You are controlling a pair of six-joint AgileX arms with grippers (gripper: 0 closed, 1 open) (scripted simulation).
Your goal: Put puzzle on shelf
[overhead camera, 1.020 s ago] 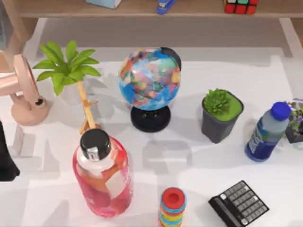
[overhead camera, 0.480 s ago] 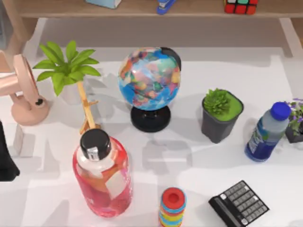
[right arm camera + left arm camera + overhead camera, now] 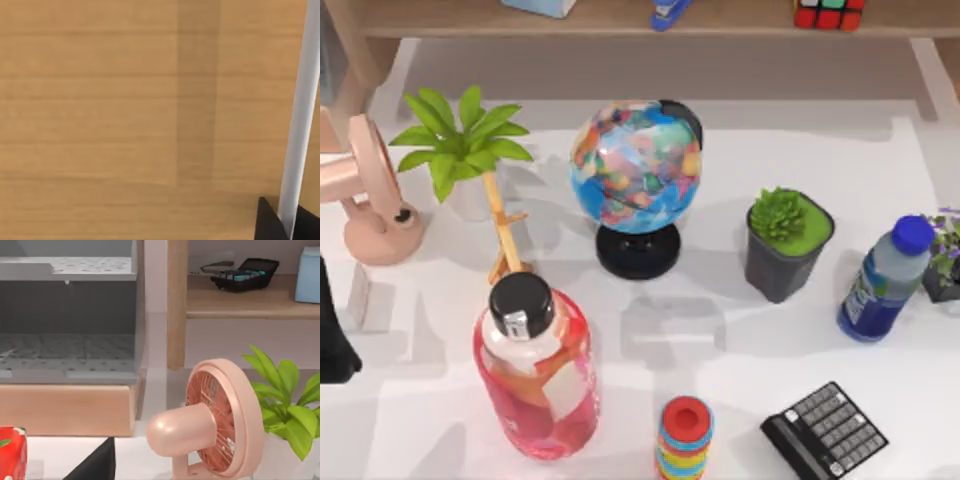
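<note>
Nothing has moved since before. Up at the top right, the puzzle sits on the shelf. It looks hard, light and smooth; hold two flat sides. I cannot tell either claw's state.

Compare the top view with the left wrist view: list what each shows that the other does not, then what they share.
Top view alone: the puzzle sitting on the shelf, the globe, the red bottle, the ring stack, the calculator, the succulent pot and the blue bottle.
Left wrist view alone: a grey perforated rack and a black case on a shelf board.
Shared: the pink fan, the leafy plant and the wooden shelf structure.
</note>
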